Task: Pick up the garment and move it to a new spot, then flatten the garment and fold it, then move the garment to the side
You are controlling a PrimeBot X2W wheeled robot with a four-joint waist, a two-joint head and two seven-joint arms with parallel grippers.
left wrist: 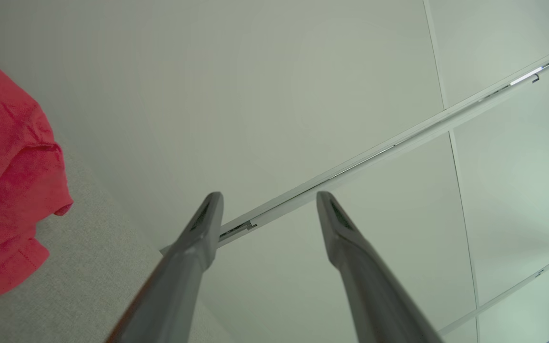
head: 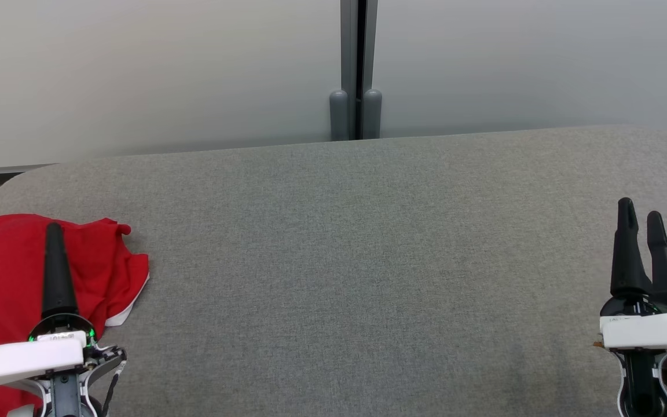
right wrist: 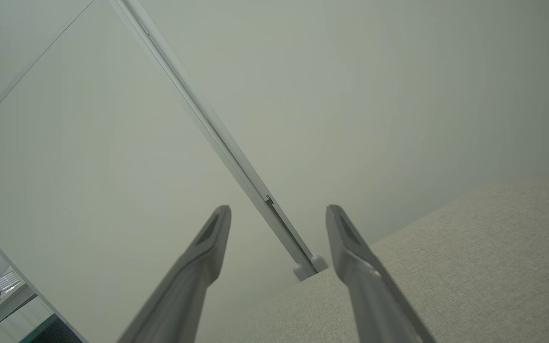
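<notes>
A red garment [head: 3, 272] with a white edge lies crumpled at the near left of the grey fabric table [head: 356, 260]. My left gripper [head: 54, 231] hovers above it, fingers stacked in the head view. In the left wrist view that gripper [left wrist: 269, 200] stands open with nothing between its fingers, and the garment [left wrist: 7, 181] sits off to the left. My right gripper [head: 640, 211] is raised over the table's near right, far from the garment. In the right wrist view the right gripper [right wrist: 278, 214] is open and empty.
A pale partition wall [head: 148, 75] stands right behind the table, with a grey vertical post [head: 358, 69] at its middle. The table's far corners are rounded. The wide middle of the table is bare grey fabric.
</notes>
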